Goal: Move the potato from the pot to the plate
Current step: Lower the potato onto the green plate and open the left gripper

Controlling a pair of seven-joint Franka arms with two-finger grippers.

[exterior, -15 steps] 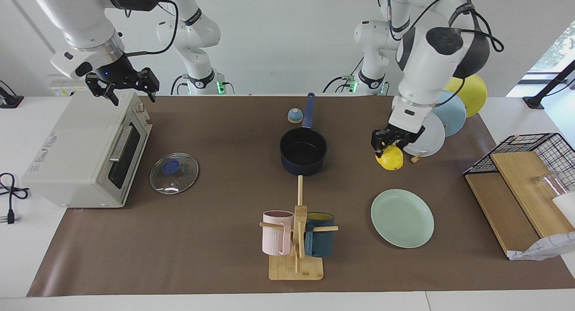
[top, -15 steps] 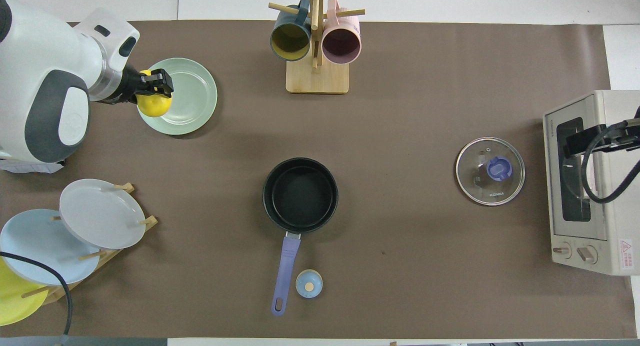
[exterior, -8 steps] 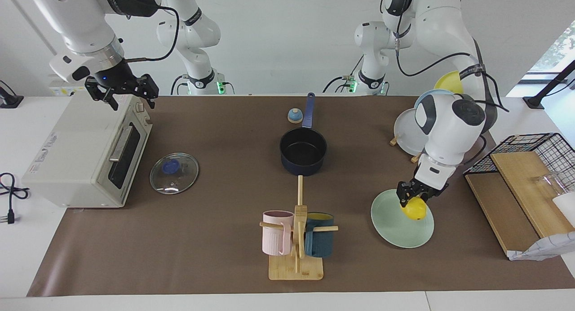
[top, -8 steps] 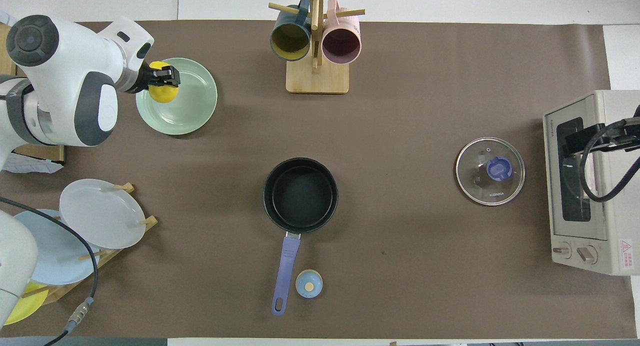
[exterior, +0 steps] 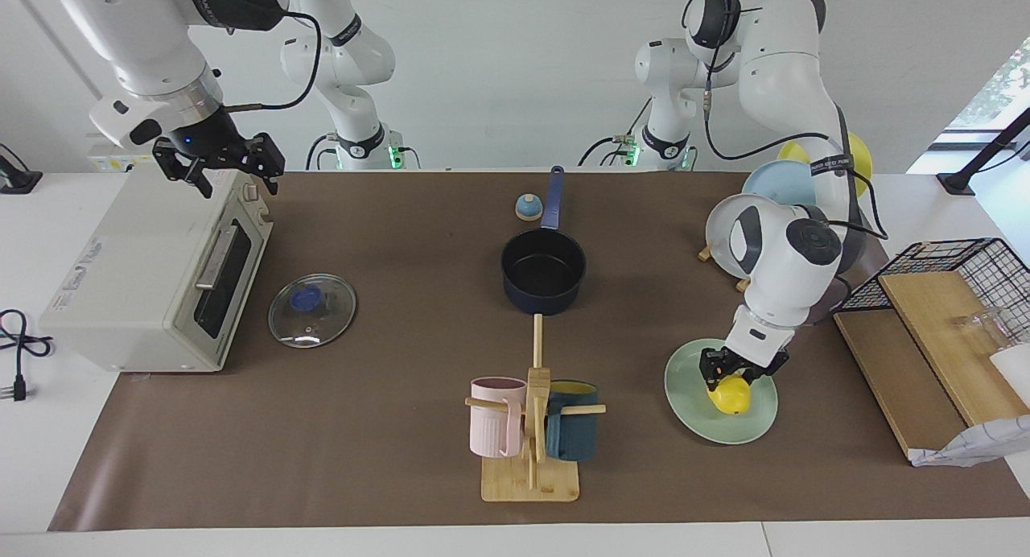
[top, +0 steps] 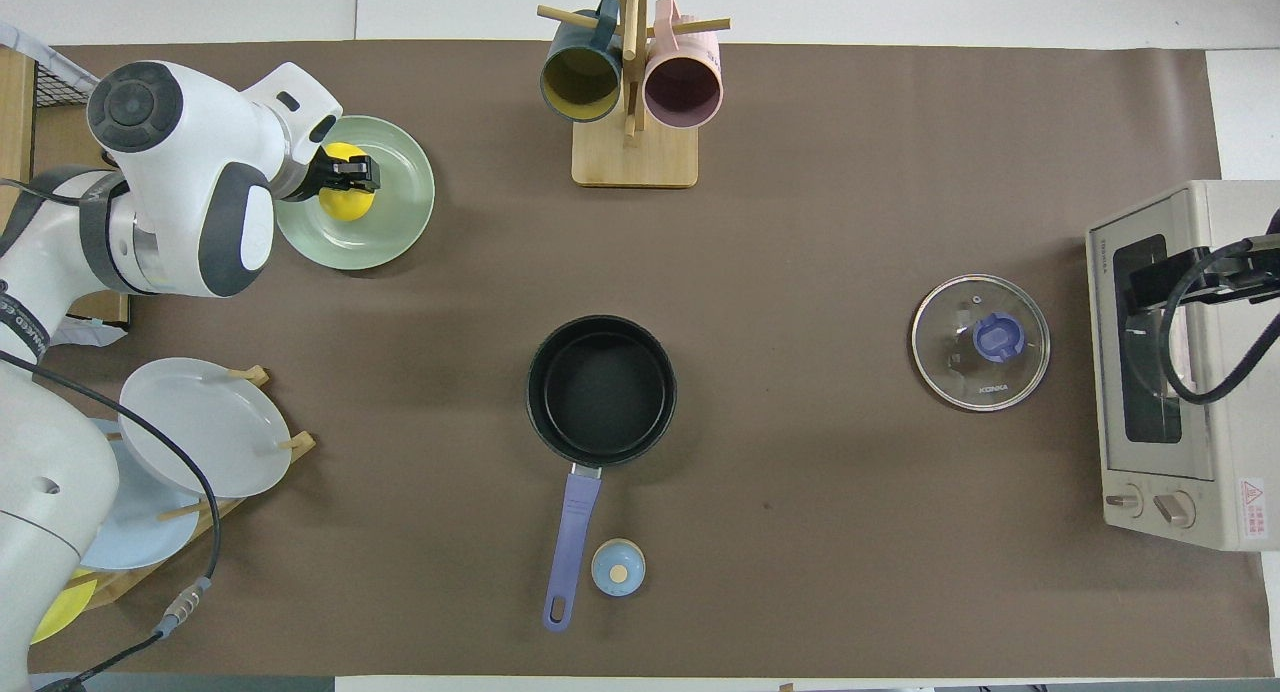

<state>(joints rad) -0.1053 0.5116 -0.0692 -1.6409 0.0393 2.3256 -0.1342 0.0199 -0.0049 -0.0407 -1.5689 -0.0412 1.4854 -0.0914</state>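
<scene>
The yellow potato (exterior: 731, 398) (top: 345, 198) sits low over the middle of the mint-green plate (exterior: 706, 425) (top: 396, 234), with my left gripper (exterior: 727, 373) (top: 350, 175) shut on it from above. I cannot tell whether the potato touches the plate. Nearer to the robots, at the middle of the table, the navy pot (exterior: 543, 271) (top: 600, 390) stands with nothing inside and its handle pointing toward the robots. Over the top of the toaster oven my right gripper (exterior: 217, 164) (top: 1160, 282) hangs open, holding nothing; that arm waits.
A toaster oven (exterior: 153, 271) (top: 1180, 362) stands at the right arm's end, a glass lid (exterior: 312, 309) (top: 980, 342) beside it. A mug rack (exterior: 533, 428) (top: 630, 82), a plate rack (exterior: 752, 227) (top: 190, 442), a small blue knob (exterior: 528, 208) (top: 618, 567) and a wire basket (exterior: 941, 279) also stand here.
My left arm has lowered the potato toward the mint-green plate's middle. The right gripper barely shifted.
</scene>
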